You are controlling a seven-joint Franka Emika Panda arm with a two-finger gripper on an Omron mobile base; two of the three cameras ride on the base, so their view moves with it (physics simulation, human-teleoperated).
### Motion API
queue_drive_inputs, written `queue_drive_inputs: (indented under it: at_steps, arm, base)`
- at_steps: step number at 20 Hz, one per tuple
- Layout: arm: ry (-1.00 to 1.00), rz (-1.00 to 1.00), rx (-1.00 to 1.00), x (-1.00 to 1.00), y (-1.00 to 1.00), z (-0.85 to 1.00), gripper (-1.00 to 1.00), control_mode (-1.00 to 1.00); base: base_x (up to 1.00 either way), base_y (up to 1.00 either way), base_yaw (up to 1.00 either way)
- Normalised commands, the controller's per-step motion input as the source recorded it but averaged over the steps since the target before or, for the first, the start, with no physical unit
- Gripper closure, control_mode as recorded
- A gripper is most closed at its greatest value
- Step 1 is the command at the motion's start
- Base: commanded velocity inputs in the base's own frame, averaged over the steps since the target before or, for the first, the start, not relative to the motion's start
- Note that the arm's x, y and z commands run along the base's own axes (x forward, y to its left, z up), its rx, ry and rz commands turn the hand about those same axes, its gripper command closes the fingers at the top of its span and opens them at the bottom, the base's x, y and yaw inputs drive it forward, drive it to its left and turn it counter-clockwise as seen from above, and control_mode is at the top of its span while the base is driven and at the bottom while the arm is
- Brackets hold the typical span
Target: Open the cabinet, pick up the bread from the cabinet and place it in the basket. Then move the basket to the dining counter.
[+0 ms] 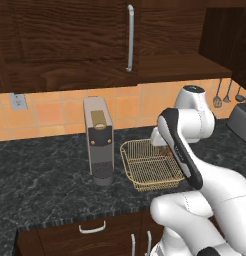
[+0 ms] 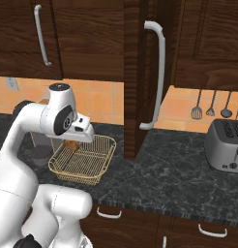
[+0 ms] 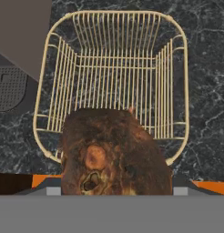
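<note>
While the gripper [image 2: 71, 143] hangs closed around the bread [image 3: 114, 152] above the basket's [image 3: 179, 73] near end, the loaf looks light and crusty; the stiff wire rim suits lifting.

Bread held above basket; cabinet door open.
Dark-brown bread [image 3: 114, 152] filled the hand view's lower centre, over the golden wire basket [image 3: 177, 77], which sat empty on the counter. Cabinet [image 2: 140, 72] door stood ajar, centre frame.
</note>
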Motion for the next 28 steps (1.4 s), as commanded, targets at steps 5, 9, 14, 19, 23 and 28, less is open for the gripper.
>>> queue_drive_inputs:
  at_steps: [5, 9, 14, 19, 23, 28]
  arm:
    - [-0.06, 0.05, -0.03, 0.20, 0.00, -0.94, 1.00, -1.00]
    - [-0.18, 0.03, -0.09, 0.46, 0.00, -0.69, 1.00, -1.00]
    - [-0.12, 0.01, -0.01, 0.57, -0.02, -0.47, 1.00, -1.00]
    - [-0.03, 0.01, 0.00, 0.32, 0.00, -0.34, 1.00, -1.00]
    - [0.00, 0.00, 0.00, 0.17, 0.00, -0.25, -1.00, -1.00]
    - [0.00, 0.00, 0.05, 0.06, 0.00, -0.05, -1.00, -1.00]
  base:
    - [0.00, 0.00, 0.00]
    - [0.00, 0.00, 0.00]
    - [0.00, 0.00, 0.00]
    - [0.00, 0.00, 0.00]
    - [0.00, 0.00, 0.00]
    - [0.00, 0.00, 0.00]
